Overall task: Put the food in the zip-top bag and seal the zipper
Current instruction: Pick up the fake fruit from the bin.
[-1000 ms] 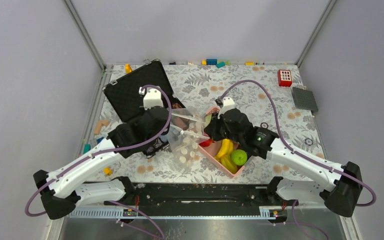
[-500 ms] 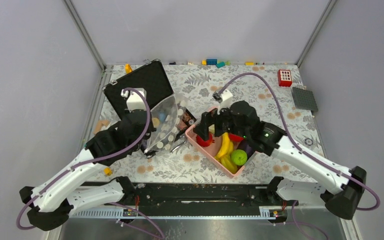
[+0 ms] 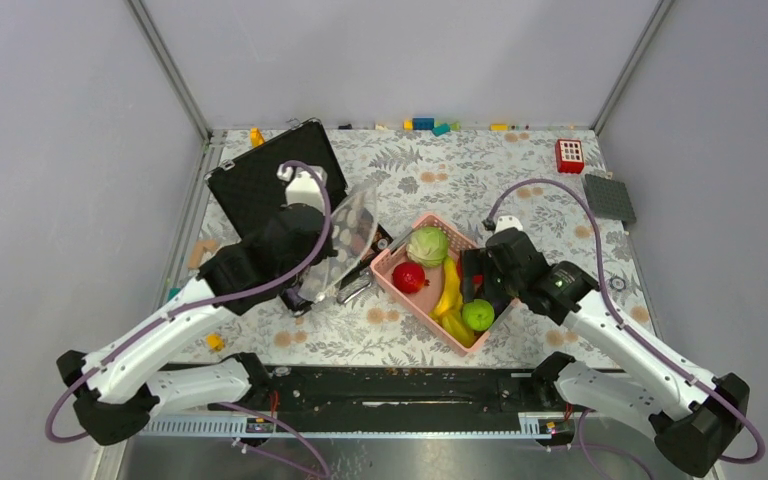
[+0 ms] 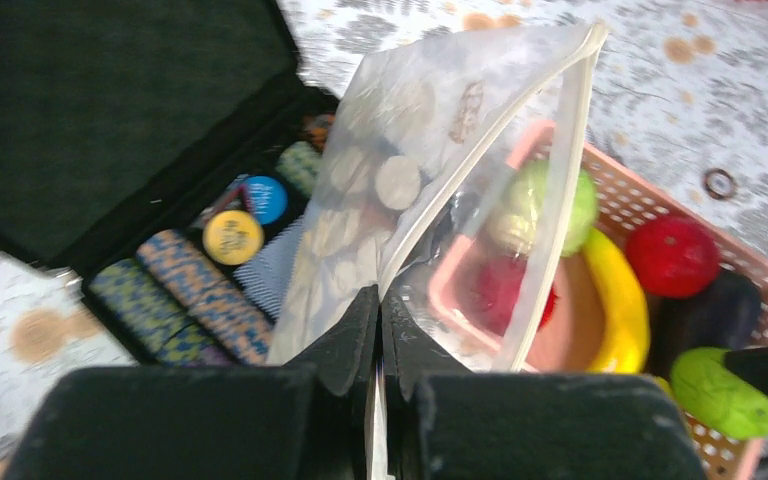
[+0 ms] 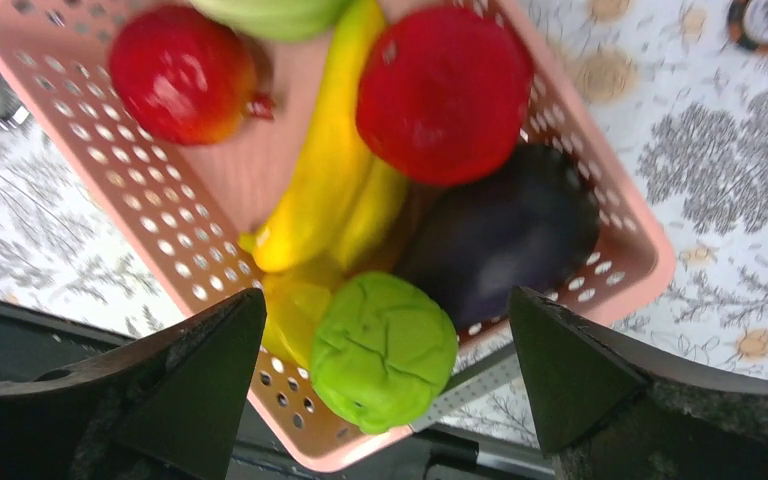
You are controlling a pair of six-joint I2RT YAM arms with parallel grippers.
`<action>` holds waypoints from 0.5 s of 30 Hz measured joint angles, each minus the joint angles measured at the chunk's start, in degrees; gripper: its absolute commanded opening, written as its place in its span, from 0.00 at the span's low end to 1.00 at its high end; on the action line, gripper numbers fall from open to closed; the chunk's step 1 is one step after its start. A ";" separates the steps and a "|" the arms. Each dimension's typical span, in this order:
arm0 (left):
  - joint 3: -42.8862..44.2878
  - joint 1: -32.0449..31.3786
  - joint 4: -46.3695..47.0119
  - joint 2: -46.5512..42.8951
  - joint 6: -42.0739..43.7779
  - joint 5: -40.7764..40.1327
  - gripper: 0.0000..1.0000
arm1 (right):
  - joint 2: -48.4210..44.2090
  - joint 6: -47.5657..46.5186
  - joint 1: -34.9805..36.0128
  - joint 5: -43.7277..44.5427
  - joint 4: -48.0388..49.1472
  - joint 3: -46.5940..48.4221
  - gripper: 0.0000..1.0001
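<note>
My left gripper (image 4: pixel 380 310) is shut on the edge of the clear zip-top bag (image 4: pixel 400 150), which hangs tilted over the case's near side (image 3: pixel 345 235). The bag's mouth gapes, with the whitish zipper (image 4: pixel 564 170) running along it. The food lies in a pink basket (image 3: pixel 392 272): pale cabbage (image 3: pixel 427 245), red apple (image 3: pixel 409 277), bananas (image 3: pixel 450 290) and lime (image 3: pixel 477 314). My right gripper (image 5: pixel 388 300) stands open above the lime (image 5: pixel 383 350), next to the eggplant (image 5: pixel 505 235), a second apple (image 5: pixel 445 95) and the bananas (image 5: pixel 325 190). It holds nothing.
An open black case (image 3: pixel 270 185) with stacked poker chips (image 4: pixel 190 285) sits behind the bag. A red block (image 3: pixel 569 155) and a grey plate (image 3: pixel 609 197) lie at the far right. Small blocks (image 3: pixel 422 124) line the back edge.
My right gripper has let go of the bag, opened wide and drawn back right over the basket. The bag in my left gripper has swung left, off the basket, uncovering the cabbage and apple.
</note>
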 measured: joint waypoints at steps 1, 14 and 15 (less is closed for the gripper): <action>-0.13 0.00 1.31 0.94 0.35 1.95 0.00 | -0.33 0.00 0.00 -0.37 -0.87 -0.81 1.00; -1.16 -0.02 12.98 7.45 1.31 17.20 0.00 | 4.50 0.02 0.33 -5.11 -2.62 -5.86 1.00; -1.36 -0.02 13.29 7.58 1.20 17.59 0.00 | 5.14 0.02 0.76 -5.68 -2.60 -5.86 1.00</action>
